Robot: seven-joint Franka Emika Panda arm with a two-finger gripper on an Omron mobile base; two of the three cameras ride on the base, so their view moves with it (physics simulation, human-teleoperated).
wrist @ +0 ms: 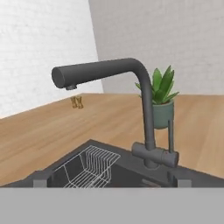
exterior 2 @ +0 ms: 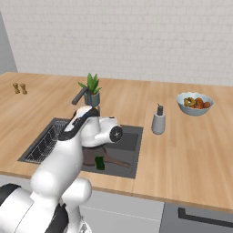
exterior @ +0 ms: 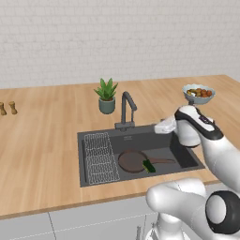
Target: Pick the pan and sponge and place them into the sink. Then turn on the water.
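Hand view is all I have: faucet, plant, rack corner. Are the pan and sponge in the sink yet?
Observer: Yes. The pan lies on the floor of the sink, right of the wire rack.
Operator: Sponge?
Observer: The sponge lies on the pan's near rim, beside the handle.
Operator: Water on?
Observer: No stream falls from the faucet spout.
Operator: Anything near the arm's side?
Observer: A soap dispenser stands on the counter right of the sink, a fruit bowl beyond it.
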